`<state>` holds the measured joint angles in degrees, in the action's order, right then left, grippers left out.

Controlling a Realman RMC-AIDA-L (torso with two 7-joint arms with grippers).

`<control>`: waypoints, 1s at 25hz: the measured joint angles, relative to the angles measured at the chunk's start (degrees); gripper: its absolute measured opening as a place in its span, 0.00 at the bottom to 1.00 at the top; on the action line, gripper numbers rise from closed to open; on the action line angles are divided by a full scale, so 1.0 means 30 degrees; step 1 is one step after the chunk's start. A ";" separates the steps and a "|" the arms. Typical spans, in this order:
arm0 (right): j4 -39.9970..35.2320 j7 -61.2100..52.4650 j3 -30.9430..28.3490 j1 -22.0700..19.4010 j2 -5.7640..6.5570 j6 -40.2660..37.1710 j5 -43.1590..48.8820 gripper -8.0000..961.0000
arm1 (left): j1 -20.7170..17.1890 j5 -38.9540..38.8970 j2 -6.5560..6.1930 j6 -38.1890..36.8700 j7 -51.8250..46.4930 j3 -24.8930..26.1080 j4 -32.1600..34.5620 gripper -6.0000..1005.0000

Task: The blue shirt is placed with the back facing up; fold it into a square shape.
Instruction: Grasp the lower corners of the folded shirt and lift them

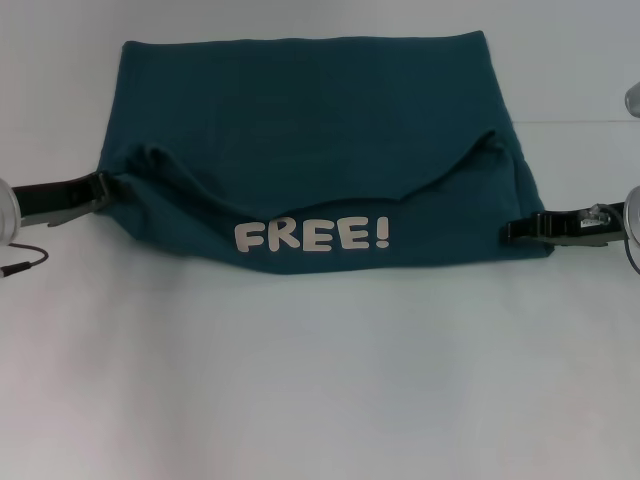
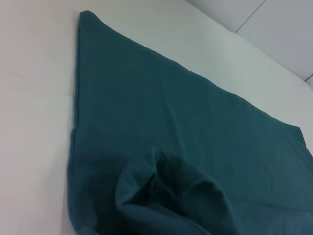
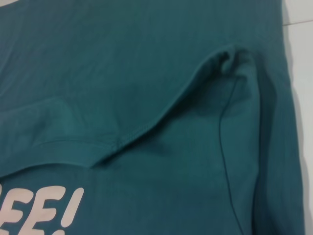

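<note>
While the near hem is turned up and over so the white "FREE!" lettering [image 1: 312, 236] faces the ceiling, the blue shirt [image 1: 310, 110] lies spread across the middle of the white bench [image 1: 320, 380], partly folded.

Nearest the robot, that folded flap ends in a sagging curve rather than a straight line, high at both sides and dipping in the middle. At the right side, the right tool [image 1: 518, 229] lies low and flat with its tips touching the cloth edge; they are still partly open, not yet pinching the flap's corner. Across from it, the left tool [image 1: 108, 185] sits a little farther back at the opposite edge, its tips look closed on the cloth there, where the fabric bunches into a soft hump.

To do this fold well, I'd say both corners need to travel together and level, keeping the cloth taut between them so the sag pulls out. The left side looks rumpled; drawing it outward before laying it down should flatten that.

Farther back, the single layer lies smooth, its far edge straight, a good line to aim for.
</note>
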<state>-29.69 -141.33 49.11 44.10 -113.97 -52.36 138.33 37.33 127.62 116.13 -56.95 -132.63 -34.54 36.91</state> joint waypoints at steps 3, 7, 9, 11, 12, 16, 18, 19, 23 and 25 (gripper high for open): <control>-0.0039 -0.0037 -0.0012 -0.0055 -0.0033 0.0092 -0.0017 0.55 | -0.0052 0.0000 0.0021 -0.0009 -0.0001 0.0021 0.0001 0.05; -0.0227 -0.0056 -0.0026 -0.0147 -0.0060 -0.0028 -0.0050 0.51 | -0.0079 0.0000 0.0042 -0.0022 -0.0001 0.0012 -0.0005 0.05; -0.0225 -0.0107 0.0007 -0.0147 -0.0053 -0.0051 -0.0020 0.44 | -0.0079 0.0000 0.0046 -0.0036 -0.0001 0.0006 -0.0013 0.05; -0.0224 -0.0129 -0.0007 -0.0163 -0.0046 -0.0140 -0.0023 0.36 | -0.0080 0.0000 0.0049 -0.0056 -0.0001 0.0002 -0.0017 0.05; -0.0225 -0.0135 -0.0047 -0.0175 -0.0025 -0.0223 -0.0047 0.32 | -0.0079 0.0000 0.0049 -0.0068 0.0000 0.0001 -0.0017 0.05; -0.0343 -0.0156 -0.0293 -0.0239 0.0089 -0.0729 -0.0122 0.15 | -0.0094 0.0000 0.0035 -0.0200 -0.0001 -0.0004 0.0002 0.05; -0.0712 -0.0186 -0.0399 -0.0344 0.0105 -0.1216 -0.0126 0.10 | -0.0115 0.0041 0.0000 -0.0400 0.0000 -0.0004 0.0051 0.05; -0.0959 -0.0198 -0.0479 -0.0426 0.0106 -0.1557 -0.0126 0.09 | -0.0126 0.0156 -0.0034 -0.0622 0.0002 0.0000 0.0113 0.05; -0.2448 -0.0307 -0.1068 -0.0965 0.0156 -0.3679 -0.0138 0.07 | -0.0143 0.1468 -0.0204 -0.2244 -0.0265 0.0089 0.0717 0.05; -0.3143 -0.0521 -0.1243 -0.1253 0.0280 -0.5169 -0.0116 0.05 | -0.0184 0.2398 -0.0326 -0.3424 -0.0709 0.0138 0.1159 0.06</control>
<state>-39.12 -142.89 45.38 40.34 -113.13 -67.87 137.98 36.78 134.81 115.15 -67.22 -134.75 -34.13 40.39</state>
